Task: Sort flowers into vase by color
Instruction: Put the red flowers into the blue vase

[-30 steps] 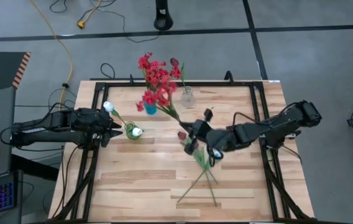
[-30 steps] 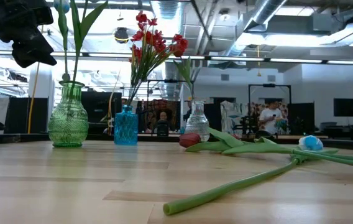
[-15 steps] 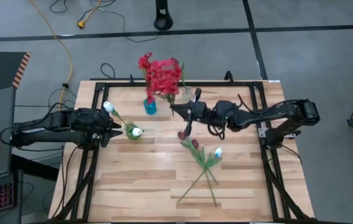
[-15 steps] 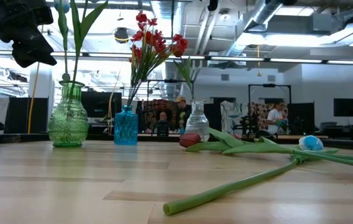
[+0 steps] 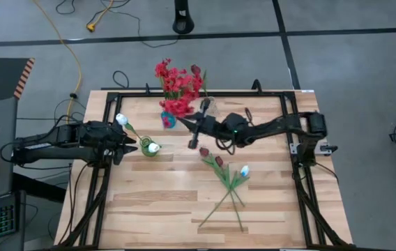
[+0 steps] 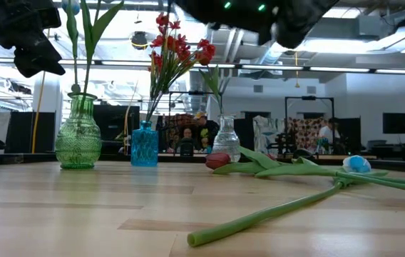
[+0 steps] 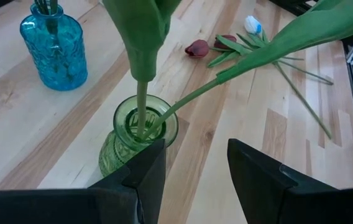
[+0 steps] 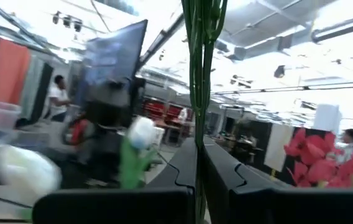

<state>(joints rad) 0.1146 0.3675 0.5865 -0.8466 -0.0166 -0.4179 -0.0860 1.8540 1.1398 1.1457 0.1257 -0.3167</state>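
On the wooden worktop [image 5: 156,202], three vases stand toward the far side. The blue vase [image 6: 144,145] holds the red clustered blossoms [image 6: 177,48] on thin green stems, upright and fanning out. The green vase [image 7: 137,142], to the left of it, holds two white tulips [image 5: 121,119], their stems leaning out over the rim. The clear vase [image 6: 226,139], right of the blue one, carries a stem with leaves; its bloom cannot be made out from table height. Loose flowers lie near the worktop's middle: a dark maroon tulip [image 6: 217,160], a second maroon one beside it in the overhead view, and a white tulip [image 5: 244,171], their long stems crossing toward the near edge. Right tool [image 8: 198,171] hangs above the worktop just beside the blue and clear vases, its fingers pinched tight on a thin green stem [image 8: 200,68]. Left tool [image 7: 195,168] waits just beside the green vase, fingers parted, holding nothing.
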